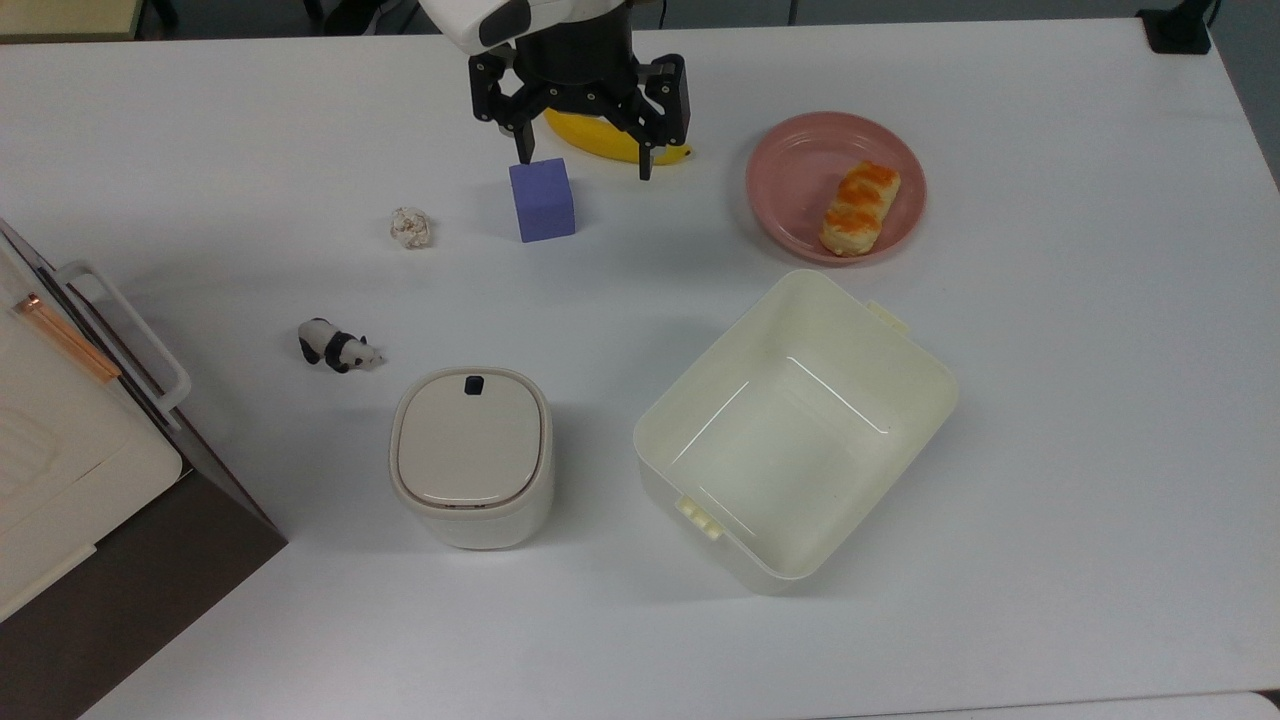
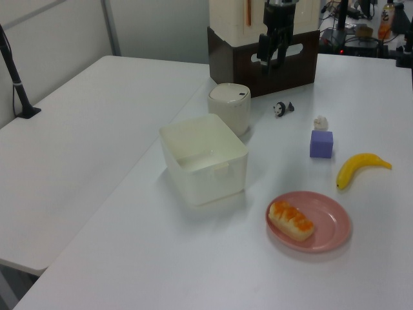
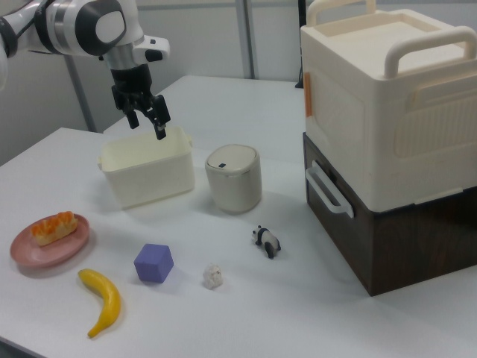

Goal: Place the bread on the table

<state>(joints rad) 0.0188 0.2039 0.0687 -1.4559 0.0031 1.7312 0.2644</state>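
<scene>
The bread (image 1: 860,208) (image 2: 292,220) (image 3: 52,227), a pale-golden loaf with orange glaze, lies on a round pink plate (image 1: 790,160) (image 2: 332,226) (image 3: 45,251) on the white table (image 1: 1050,400) (image 2: 193,258) (image 3: 298,321). My gripper (image 1: 584,165) (image 2: 272,59) (image 3: 147,127) hangs high above the table, open and holding nothing. In the top view it is to the plate's left, over the banana (image 1: 610,148) and beside the purple cube (image 1: 542,200).
A cream tub (image 1: 940,385) stands open below the plate in the top view, a lidded cream bin (image 1: 471,455) to its left. A paper ball (image 1: 411,227) and toy panda (image 1: 338,346) lie further left. Stacked storage boxes (image 1: 60,450) (image 3: 387,134) fill the top view's left edge.
</scene>
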